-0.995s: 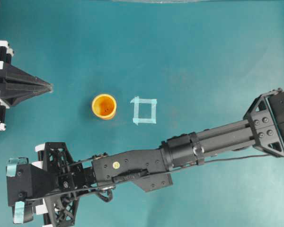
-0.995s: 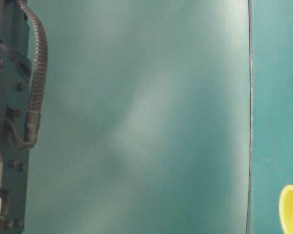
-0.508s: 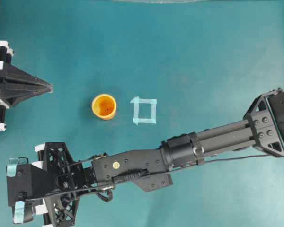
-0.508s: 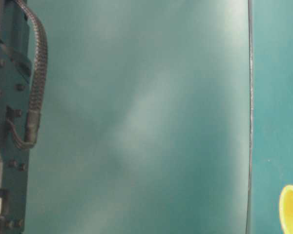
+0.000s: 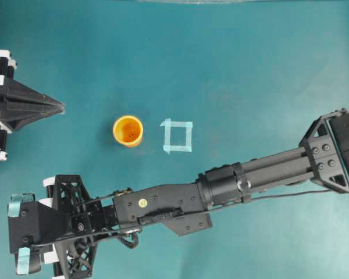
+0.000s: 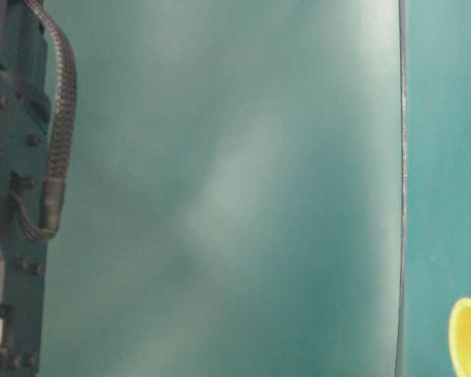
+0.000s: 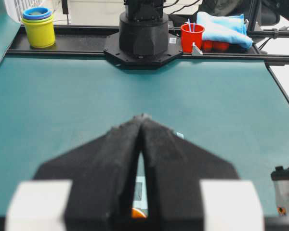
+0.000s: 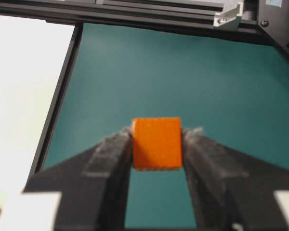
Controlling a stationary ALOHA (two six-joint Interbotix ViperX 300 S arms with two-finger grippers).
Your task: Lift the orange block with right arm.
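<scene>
The right arm's black lattice-frame gripper (image 8: 156, 144) has its foam fingers (image 8: 108, 156) pinched on the small matte orange block (image 8: 157, 143), sitting right between the tips, teal table (image 8: 183, 72) beyond it.

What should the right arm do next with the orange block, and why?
Probably raise it straight up a little, keeping the grip as it is. In the right wrist view the orange block sits squarely between the right hand fingers, both pads pressed against its sides. It is already clear of the teal table.
</scene>
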